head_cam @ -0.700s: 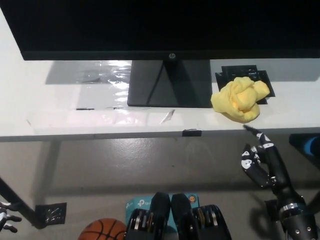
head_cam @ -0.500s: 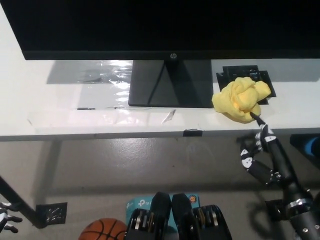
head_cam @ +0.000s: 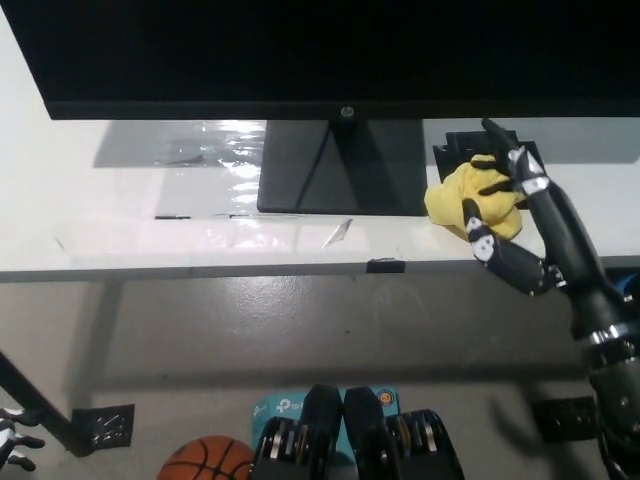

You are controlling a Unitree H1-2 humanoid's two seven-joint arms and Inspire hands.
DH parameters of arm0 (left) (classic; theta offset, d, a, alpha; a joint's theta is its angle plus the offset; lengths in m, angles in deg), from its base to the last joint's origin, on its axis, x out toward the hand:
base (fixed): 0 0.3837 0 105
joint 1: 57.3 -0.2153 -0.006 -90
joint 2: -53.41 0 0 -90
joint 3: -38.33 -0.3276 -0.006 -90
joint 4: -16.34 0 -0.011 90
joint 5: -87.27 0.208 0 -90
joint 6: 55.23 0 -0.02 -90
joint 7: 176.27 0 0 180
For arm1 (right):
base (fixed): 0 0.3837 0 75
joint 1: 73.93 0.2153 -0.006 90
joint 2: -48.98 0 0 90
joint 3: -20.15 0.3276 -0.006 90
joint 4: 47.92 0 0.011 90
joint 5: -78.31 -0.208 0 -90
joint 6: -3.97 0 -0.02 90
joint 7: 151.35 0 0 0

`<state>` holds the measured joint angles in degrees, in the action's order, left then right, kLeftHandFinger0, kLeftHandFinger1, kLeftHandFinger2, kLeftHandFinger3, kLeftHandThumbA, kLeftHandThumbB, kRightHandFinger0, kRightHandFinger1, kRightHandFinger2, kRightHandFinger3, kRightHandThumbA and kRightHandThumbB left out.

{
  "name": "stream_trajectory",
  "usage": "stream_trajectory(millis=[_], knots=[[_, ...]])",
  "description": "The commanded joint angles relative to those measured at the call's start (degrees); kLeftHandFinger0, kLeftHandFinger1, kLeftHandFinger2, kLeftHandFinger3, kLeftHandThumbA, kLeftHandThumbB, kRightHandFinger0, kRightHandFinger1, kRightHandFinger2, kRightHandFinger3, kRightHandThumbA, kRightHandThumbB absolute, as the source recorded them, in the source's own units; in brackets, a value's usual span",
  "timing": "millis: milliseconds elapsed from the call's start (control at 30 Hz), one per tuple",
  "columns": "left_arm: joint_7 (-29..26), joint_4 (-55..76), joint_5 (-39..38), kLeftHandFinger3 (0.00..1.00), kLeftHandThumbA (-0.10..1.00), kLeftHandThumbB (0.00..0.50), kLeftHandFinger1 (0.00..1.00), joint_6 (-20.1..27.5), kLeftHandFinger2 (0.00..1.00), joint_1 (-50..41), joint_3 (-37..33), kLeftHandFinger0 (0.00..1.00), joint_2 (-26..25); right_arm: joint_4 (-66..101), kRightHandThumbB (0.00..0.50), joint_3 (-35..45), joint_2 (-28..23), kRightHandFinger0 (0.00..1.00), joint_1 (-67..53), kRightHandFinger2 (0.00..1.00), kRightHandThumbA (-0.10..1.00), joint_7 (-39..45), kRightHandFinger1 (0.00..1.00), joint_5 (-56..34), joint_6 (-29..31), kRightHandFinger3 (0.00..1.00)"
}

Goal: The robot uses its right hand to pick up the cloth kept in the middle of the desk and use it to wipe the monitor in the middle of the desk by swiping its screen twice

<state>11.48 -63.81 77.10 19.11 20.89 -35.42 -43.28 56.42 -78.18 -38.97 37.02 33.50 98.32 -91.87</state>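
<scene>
We are reaching for the cloth [head_cam: 476, 196] with our right hand [head_cam: 515, 220], fingers spread over it; closing them comes next.

The cloth [head_cam: 474, 198] is lying on the desk [head_cam: 120, 215], right of the monitor [head_cam: 330, 55] stand. The right hand [head_cam: 520, 220] is reaching over it.

Bright overhead light is washing out the white desk [head_cam: 120, 215], and glare is flaring on the plastic sheet [head_cam: 205, 150] well left of the right hand [head_cam: 520, 215]. The monitor [head_cam: 320, 50] above the hand is reading as featureless black. Shadow is pooling beneath the desk edge; focus is holding fairly sharp.
</scene>
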Motion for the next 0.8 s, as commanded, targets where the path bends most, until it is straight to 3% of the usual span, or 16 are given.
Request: stream_trajectory(millis=[0, 167, 233, 333, 667, 767], knots=[[0.86, 2.45, -0.18, 0.8, 0.43, 0.147, 0.48, 0.34, 0.64, -0.34, 0.23, 0.4, -1.46, -2.38, 0.228, -0.21, -1.21, 0.64, 4.68, 0.81, 0.36, 2.07, 0.8, 1.34, -1.58, 1.0], [1.01, 2.24, -0.59, 0.79, 0.41, 0.142, 0.48, -0.11, 0.63, -0.41, 0.38, 0.43, -1.5, -13.21, 0.228, -0.31, -3.04, 0.8, 9.23, 0.9, 0.29, 1.66, 0.91, 2.64, -0.61, 1.0], [1.02, 2.24, -0.28, 0.79, 0.41, 0.134, 0.48, 0.37, 0.63, -0.42, 0.27, 0.43, -1.56, -16.21, 0.222, -0.35, -3.53, 0.8, 10.24, 0.89, 0.28, 0.98, 0.9, 2.73, 1.33, 1.0], [1.05, 1.86, 0.01, 0.8, 0.41, 0.141, 0.49, 0.89, 0.65, -0.45, 0.23, 0.42, -1.7, -24.94, 0.217, -0.12, -4.12, 0.91, 12.73, 0.88, 0.28, -0.81, 0.94, 2.76, 4.43, 1.0], [0.89, 2.44, -0.21, 0.79, 0.42, 0.161, 0.49, -0.15, 0.64, -0.71, 0.61, 0.42, -1.8, -36.77, 0.188, -1.69, -5.57, 0.91, 17.03, 0.9, 0.3, -1.85, 1.0, 5.34, 5.62, 0.99], [0.82, 2.32, -0.21, 0.79, 0.42, 0.17, 0.48, -0.09, 0.63, -0.67, 0.67, 0.41, -1.75, -37.8, 0.183, -2.01, -5.54, 0.86, 16.94, 0.9, 0.31, -1.81, 0.97, 5.43, 6.22, 0.94]])
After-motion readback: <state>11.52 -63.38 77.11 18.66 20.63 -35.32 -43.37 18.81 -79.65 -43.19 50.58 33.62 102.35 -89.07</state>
